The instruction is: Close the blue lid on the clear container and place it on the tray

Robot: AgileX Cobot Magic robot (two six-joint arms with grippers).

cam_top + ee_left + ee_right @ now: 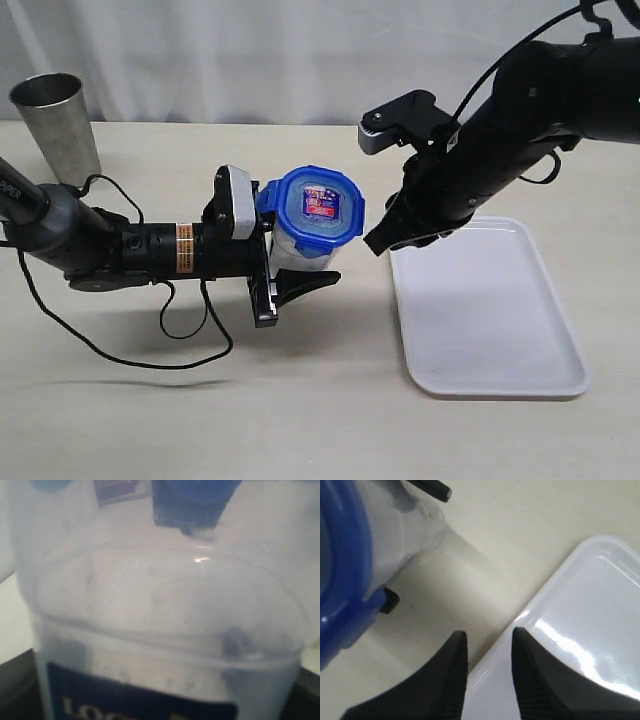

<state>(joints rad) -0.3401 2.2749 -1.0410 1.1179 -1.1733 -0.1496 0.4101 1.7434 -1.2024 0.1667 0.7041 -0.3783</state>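
Note:
The clear container (292, 250) is held above the table left of the tray (500, 330) with the blue lid (318, 205) sitting on top, sticker up. My left gripper (283, 268) comes in from the left and is shut on the container's side. In the left wrist view the container (165, 620) fills the picture, hiding the fingers, with a lid tab (192, 500) above it. My right gripper (489, 637) is open and empty, hovering over the tray's left rim (520, 625), just right of the lid (340, 580). The exterior view has this gripper (385, 240) beside the container.
A grey steel cup (58, 120) stands at the back left of the beige table. The left arm's black cable (190, 330) loops on the table in front of it. The white tray's inside (480, 300) holds nothing.

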